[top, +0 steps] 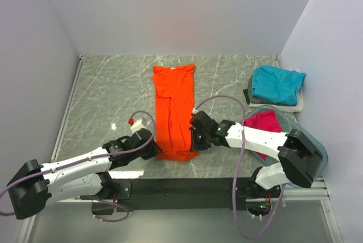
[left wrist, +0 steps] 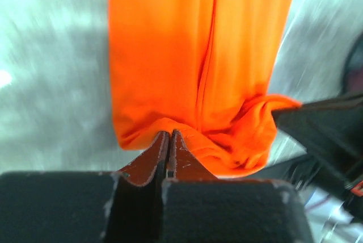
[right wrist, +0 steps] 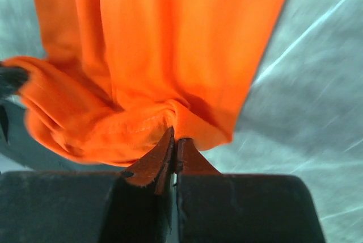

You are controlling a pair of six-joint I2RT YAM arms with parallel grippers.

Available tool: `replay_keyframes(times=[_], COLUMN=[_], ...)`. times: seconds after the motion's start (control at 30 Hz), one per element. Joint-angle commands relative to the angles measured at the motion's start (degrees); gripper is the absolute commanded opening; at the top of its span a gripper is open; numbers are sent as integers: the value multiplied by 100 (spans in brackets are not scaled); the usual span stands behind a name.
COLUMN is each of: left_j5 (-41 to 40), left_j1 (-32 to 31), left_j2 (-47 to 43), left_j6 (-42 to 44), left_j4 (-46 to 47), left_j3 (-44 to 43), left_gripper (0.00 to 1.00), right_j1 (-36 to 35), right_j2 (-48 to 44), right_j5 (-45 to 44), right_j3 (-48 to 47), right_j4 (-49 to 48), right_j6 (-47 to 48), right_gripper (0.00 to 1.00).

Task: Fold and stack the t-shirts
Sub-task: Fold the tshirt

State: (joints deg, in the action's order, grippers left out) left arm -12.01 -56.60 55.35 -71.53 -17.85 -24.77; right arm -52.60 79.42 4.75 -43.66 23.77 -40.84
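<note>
The left gripper (left wrist: 168, 135) and right gripper (right wrist: 174, 135) pinch the orange shirt (top: 174, 107) at its near hem; the teal shirt (top: 277, 84) to its right looks folded; the pink shirt (top: 262, 122) waits.

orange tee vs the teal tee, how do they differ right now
The orange tee lies as a long narrow strip in the centre; the teal tee is folded into a compact block at the far right. Both the left gripper and right gripper are shut on the orange tee's near hem, bunching it; no gripper touches the teal tee. Both are plain, solid-colour cloth.
</note>
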Motion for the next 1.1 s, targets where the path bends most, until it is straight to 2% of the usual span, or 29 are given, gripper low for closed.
replay_keyframes(times=[0.0,0.17,0.57,1.07], left_j5=[67,252,708,1333], left_j1=[579,1289,2670,3383], left_j2=[-113,291,2040,4018], left_j6=[525,1192,2537,3426], left_j4=[536,870,1450,1442], left_j3=[-141,-440,-1643,-3401], left_gripper=[0,0,0,0], right_j1=[302,654,1401,2183], right_j2=[196,688,2155,3202], right_j5=[-80,52,202,315], right_j3=[-450,-1003,-2470,-4052], right_j4=[-118,-118,163,734], right_j6=[514,910,1719,2177], right_gripper=[0,0,0,0])
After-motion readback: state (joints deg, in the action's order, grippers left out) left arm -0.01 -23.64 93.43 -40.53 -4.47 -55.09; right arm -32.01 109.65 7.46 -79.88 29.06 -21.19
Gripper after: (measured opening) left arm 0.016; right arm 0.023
